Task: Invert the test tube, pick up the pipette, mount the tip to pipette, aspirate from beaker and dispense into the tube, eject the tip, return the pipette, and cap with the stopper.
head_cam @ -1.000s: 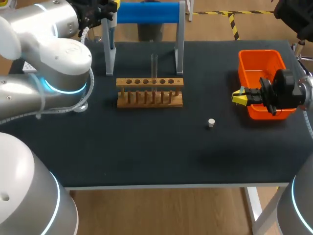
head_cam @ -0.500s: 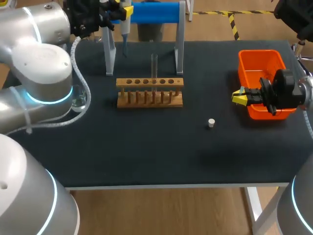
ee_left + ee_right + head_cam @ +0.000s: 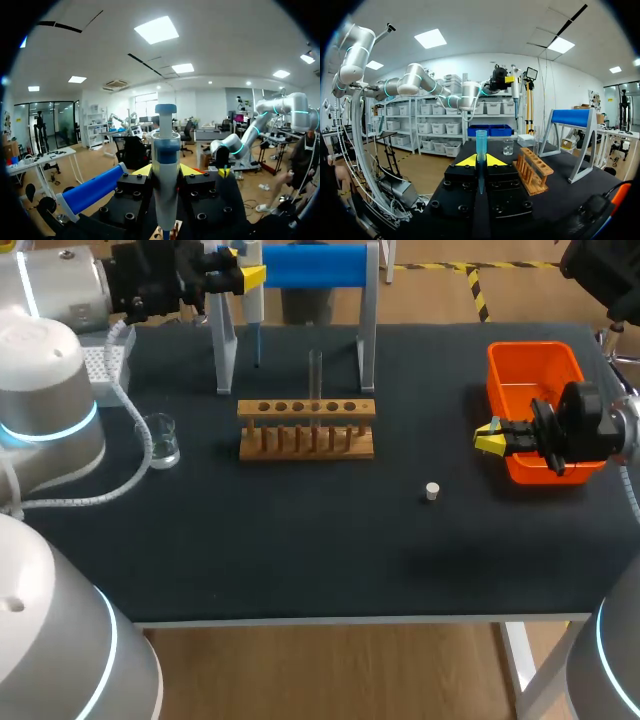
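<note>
Still clamping pipette (image 3: 255,300) in left gripper (image 3: 243,276), up behind rack (image 3: 306,427). Swung left arm (image 3: 45,370) back leftward, fully uncovering beaker (image 3: 160,438) left of rack. Holding tip (image 3: 481,142) pinched in right gripper (image 3: 487,438), right of rack, unmoved.

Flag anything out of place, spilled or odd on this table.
Nothing stands out. The test tube stands upright in the rack, the beaker is upright, and the stopper sits alone on the table.

The pipette (image 3: 254,300) runs off the head view's top edge, and its lower end off the left wrist view's. The left arm (image 3: 40,370) hides part of the tip box (image 3: 108,360), and the right jaws block a bit of the bin (image 3: 535,370).
</note>
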{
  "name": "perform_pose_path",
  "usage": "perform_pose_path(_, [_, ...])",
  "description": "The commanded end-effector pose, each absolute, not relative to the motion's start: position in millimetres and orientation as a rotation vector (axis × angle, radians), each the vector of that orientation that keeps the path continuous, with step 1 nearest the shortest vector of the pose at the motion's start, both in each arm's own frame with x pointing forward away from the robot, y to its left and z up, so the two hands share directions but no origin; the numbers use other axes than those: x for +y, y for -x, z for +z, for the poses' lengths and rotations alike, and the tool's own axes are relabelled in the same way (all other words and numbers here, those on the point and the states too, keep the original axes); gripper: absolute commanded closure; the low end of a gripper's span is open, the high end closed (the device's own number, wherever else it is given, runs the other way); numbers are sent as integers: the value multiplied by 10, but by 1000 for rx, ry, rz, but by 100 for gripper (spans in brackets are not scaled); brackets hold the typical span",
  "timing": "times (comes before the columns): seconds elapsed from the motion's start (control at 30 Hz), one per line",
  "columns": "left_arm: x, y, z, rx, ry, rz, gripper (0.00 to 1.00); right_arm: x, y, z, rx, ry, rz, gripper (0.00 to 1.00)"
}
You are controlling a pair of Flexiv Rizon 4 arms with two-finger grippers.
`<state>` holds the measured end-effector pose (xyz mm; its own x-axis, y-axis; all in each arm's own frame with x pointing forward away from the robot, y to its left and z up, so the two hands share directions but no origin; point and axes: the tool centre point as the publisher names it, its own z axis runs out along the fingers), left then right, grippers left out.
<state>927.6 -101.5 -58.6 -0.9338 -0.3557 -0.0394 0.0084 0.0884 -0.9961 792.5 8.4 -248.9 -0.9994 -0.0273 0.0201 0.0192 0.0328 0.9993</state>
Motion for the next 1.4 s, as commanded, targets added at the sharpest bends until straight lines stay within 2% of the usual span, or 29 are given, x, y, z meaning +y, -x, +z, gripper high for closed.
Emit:
perform_pose_path(0.03, [-971, -9291, -575, 2168, 245, -1983, 100, 90, -7912, -2487, -2238, -5, -2162, 100])
perform_pose_path(0.27, [-1050, -9167, -403, 2194, 182, -2039, 100, 90, -7912, -2487, -2238, -5, -2162, 100])
perform_pose_path(0.9, [-1813, -8194, 42, 2299, 145, -2169, 100, 90, -7912, -2487, -2238, -5, -2162, 100])
perform_pose_path(1.4, [-2250, -7912, 123, 2280, 87, -2132, 100, 90, -7912, -2487, -2238, -5, -2162, 100])
